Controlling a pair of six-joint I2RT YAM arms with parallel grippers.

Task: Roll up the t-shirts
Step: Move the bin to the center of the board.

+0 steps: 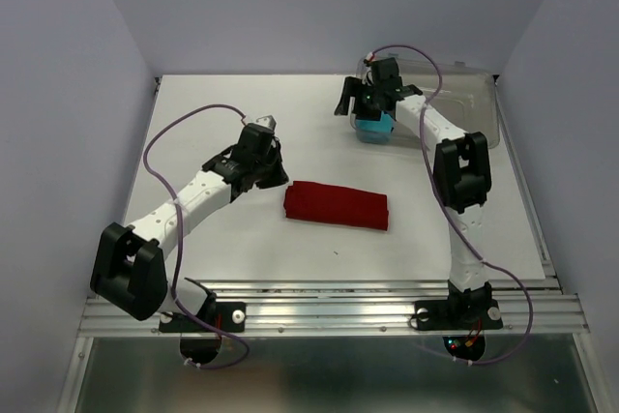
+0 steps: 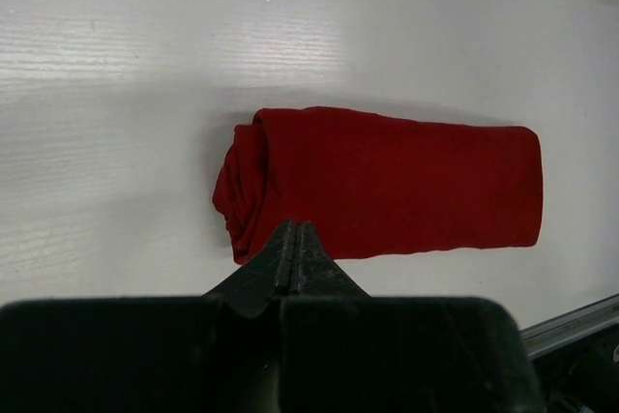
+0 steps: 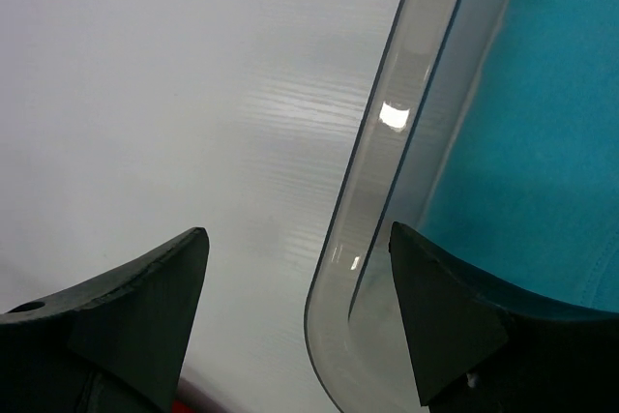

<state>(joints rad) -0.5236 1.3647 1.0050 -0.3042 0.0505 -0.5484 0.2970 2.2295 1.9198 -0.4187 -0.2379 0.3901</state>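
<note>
Right gripper (image 3: 295, 307), jaws apart, straddles the clear bin's rim (image 3: 372, 181); closing could pinch plastic, missing the cyan shirt (image 3: 542, 142) at three o'clock. Left gripper (image 2: 293, 244): fingers together, empty.

One t-shirt (image 1: 336, 206) lies centred on the table (image 1: 280, 263), another t-shirt (image 1: 375, 130) in the far-right bin (image 1: 476, 96).

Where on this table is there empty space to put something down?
Bare table lies far left, beyond the left gripper; also in front of the red rolled shirt, toward the near rail. The far right is crowded: the clear bin, cyan shirt and open right gripper over its rim.
</note>
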